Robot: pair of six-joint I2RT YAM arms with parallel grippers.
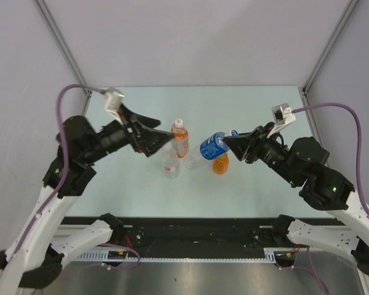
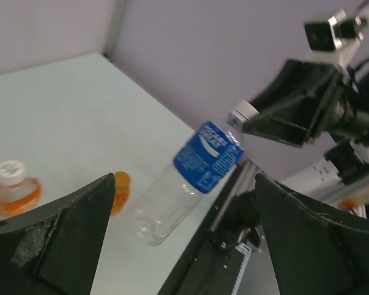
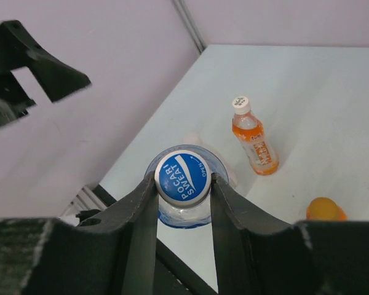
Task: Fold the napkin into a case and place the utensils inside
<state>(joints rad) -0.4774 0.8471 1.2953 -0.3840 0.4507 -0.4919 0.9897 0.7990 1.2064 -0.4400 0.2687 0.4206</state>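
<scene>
Clamping a blue-labelled bottle (image 1: 212,147) mid-frame, right gripper (image 1: 229,144) faces left gripper (image 1: 157,136), fingers wide apart; napkin unseen, folding apparently unstarted, locate it next.

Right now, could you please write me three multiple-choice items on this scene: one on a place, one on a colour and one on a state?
1. Where is the blue-label bottle?
A. lying flat on the table
B. held at its cap end by the right gripper
C. standing in a rack

2. What colour is the cap of the tall orange-drink bottle?
A. white
B. green
C. black

3. How does the left gripper stand?
A. shut on a bottle
B. open, gripping nothing
C. shut on nothing

Answers:
1 B: the right wrist view shows its fingers clamped on either side of the cap.
2 A: the cap shows white in both the top and right wrist views.
3 B: the left wrist view shows its fingers wide apart, touching nothing.
</scene>
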